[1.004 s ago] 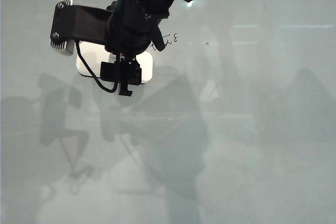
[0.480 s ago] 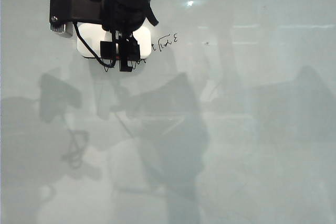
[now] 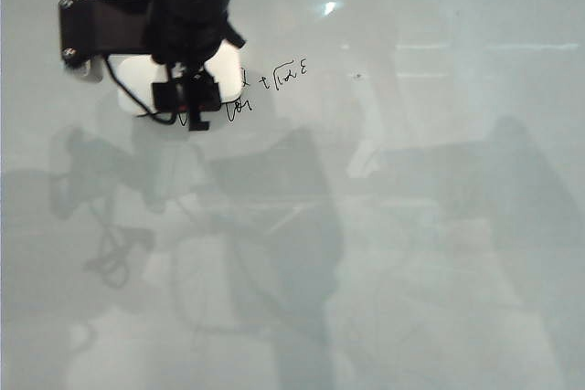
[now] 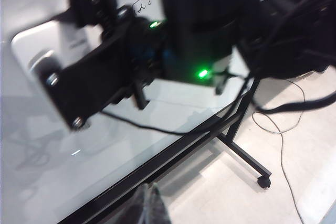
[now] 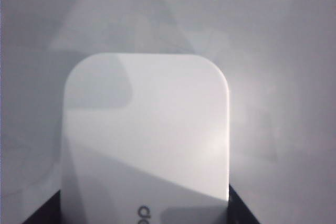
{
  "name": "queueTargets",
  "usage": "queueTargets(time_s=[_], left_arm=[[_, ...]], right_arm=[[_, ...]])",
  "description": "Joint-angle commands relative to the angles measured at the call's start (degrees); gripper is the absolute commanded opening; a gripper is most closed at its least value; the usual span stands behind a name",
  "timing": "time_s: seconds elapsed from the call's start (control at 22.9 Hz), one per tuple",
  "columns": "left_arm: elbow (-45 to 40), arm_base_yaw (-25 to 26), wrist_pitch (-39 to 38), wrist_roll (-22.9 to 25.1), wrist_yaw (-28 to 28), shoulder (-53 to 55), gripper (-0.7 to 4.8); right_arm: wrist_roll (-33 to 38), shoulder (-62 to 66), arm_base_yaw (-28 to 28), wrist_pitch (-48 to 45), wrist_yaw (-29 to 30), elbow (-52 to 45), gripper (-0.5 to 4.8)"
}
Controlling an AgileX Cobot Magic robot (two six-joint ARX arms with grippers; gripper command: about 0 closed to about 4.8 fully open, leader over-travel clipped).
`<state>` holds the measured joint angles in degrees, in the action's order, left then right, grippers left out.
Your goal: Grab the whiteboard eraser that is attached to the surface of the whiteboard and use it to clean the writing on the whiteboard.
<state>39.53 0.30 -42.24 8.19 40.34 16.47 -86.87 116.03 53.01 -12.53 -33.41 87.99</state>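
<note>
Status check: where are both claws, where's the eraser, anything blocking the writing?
Right claw shut on whiteboard eraser, upper left of whiteboard. Left claw out of view. Writing beside eraser, unwiped. Right claw and eraser block its left end.

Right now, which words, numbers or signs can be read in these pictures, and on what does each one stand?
Black marker writing on the whiteboard: two short lines like a formula; only "3" is clear, the rest unreadable.
Grey print on the whiteboard eraser: cut off, roughly "do", uncertain.

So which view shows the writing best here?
The exterior view: the writing sits unblurred right of the whiteboard eraser in the right gripper. Left wrist view catches a blurred bit; right wrist view shows none.
</note>
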Motion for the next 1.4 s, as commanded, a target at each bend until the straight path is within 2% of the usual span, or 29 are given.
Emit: queueTargets(time_s=[0.04,0.13,0.35,0.44,0.92,1.09,1.4], left_arm=[[0.33,0.00,0.72,0.17,0.20,-0.07,-0.03],[0.33,0.00,0.72,0.17,0.22,-0.07,-0.03],[0.33,0.00,0.70,0.17,0.20,-0.07,-0.03],[0.33,0.00,0.72,0.17,0.20,-0.07,-0.03],[0.33,0.00,0.72,0.17,0.20,-0.07,-0.03],[0.33,0.00,0.70,0.17,0.20,-0.07,-0.03],[0.33,-0.04,0.72,0.17,-0.13,-0.07,-0.03]], right_arm=[[-0.11,2.32,-1.29,-0.59,-0.52,2.25,2.61],[-0.04,2.43,-1.68,-0.31,-1.29,2.19,2.61],[1.36,2.40,-5.53,-0.57,-8.90,2.19,2.61],[2.29,1.84,-6.73,-0.61,-9.73,2.12,2.61],[8.92,1.33,-10.32,-7.41,-7.08,1.84,2.47],[8.63,0.74,-11.74,-7.43,-9.31,-2.67,2.47],[10.10,0.28,-12.31,-7.28,-5.33,-8.83,2.42]])
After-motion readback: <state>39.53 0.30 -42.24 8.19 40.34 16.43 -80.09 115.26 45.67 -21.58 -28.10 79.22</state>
